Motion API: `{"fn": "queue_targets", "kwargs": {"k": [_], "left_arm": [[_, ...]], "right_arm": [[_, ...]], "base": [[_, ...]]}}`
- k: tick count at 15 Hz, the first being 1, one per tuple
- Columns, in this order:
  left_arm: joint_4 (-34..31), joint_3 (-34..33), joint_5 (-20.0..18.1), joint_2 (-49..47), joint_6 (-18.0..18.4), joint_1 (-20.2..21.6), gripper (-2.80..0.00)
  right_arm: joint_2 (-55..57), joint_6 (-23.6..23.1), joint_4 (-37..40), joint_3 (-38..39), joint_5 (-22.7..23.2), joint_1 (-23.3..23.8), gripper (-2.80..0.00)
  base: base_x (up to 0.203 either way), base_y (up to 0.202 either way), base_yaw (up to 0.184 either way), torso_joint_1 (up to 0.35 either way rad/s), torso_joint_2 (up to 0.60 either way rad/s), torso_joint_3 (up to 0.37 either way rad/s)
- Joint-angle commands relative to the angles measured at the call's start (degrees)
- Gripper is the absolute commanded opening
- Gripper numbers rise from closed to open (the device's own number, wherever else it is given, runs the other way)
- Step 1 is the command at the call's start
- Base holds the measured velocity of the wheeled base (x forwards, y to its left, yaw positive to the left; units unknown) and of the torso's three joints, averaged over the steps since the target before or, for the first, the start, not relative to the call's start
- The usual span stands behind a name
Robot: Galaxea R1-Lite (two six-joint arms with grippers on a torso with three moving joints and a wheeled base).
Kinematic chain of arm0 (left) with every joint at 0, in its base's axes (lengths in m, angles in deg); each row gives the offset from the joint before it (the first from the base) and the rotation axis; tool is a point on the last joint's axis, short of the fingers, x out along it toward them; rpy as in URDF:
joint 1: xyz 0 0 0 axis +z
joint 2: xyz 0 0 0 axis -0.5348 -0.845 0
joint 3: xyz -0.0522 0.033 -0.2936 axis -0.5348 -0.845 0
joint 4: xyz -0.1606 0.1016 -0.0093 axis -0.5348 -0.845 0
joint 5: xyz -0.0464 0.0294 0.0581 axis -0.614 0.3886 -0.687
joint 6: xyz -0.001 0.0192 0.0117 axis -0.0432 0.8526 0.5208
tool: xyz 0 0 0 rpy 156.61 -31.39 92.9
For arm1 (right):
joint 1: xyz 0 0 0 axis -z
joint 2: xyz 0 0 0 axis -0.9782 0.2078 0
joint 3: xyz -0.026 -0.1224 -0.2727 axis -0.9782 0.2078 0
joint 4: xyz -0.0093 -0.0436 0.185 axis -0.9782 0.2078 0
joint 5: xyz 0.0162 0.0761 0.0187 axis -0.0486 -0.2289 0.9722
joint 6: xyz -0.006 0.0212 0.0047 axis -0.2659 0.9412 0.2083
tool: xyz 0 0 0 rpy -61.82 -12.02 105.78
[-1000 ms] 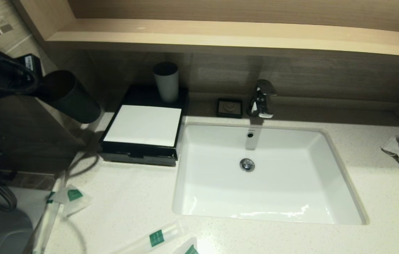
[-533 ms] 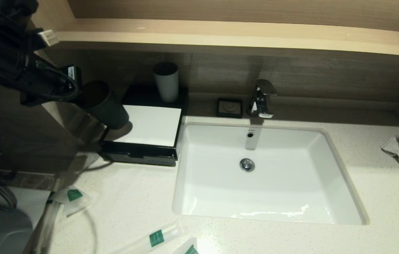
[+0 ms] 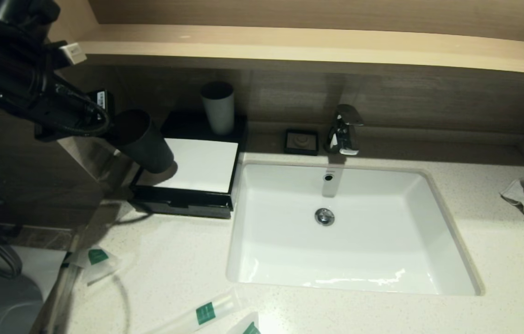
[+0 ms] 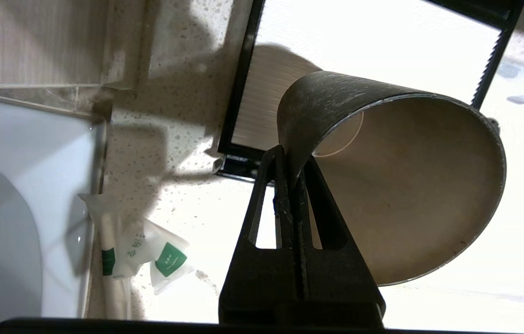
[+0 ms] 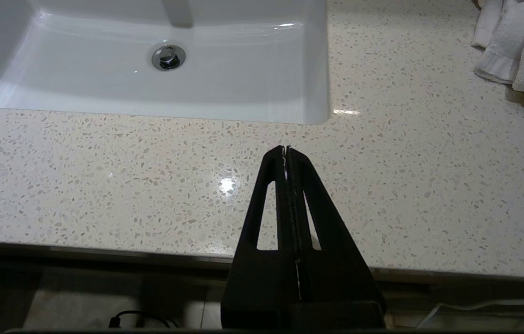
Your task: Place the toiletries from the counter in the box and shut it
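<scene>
Speckled white counter (image 3: 174, 260) is seen around the sink (image 3: 262, 222), with the flat black box (image 3: 188, 199) – white top panel – at its left. A black cup (image 3: 143, 144) is pinched by its rim in the left gripper (image 4: 292, 160), tilted above the box's left edge. Translucent green-labelled toiletries (image 3: 97, 260) lie near the front edge, seemingly lengthwise toward the sink. The right gripper (image 5: 286, 150) is parked, fingers pressed together, over the counter's front.

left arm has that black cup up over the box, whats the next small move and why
Probably lower the black cup onto the box beside the grey cup and let go. The left hand is shut on the cup's rim, tilted above the white panel, and the toiletries lie on the counter, so the hand must be freed.
</scene>
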Motion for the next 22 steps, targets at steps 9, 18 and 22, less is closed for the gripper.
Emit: {"fn": "queue_targets", "kwargs": {"k": [9,18,22], "left_arm": [[-1.65,-0.60,-0.06,-1.28,2.44,-3.08,-2.80],[-1.38,-0.60,0.45,-2.94,2.70,-3.35,-2.80],[-0.98,-0.60,0.63,-3.04,2.79,-3.29,-2.80]], "right_arm": [[0.00,0.00,0.01,0.00,-0.01,0.00,-2.80],[0.00,0.00,0.01,0.00,-0.01,0.00,-2.80],[0.00,-0.01,0.01,0.00,-0.01,0.06,-2.80]], "base": [[0.000,0.000,0.000,0.000,0.00,0.000],[0.000,0.000,0.000,0.000,0.00,0.000],[0.000,0.000,0.000,0.000,0.00,0.000]]}}
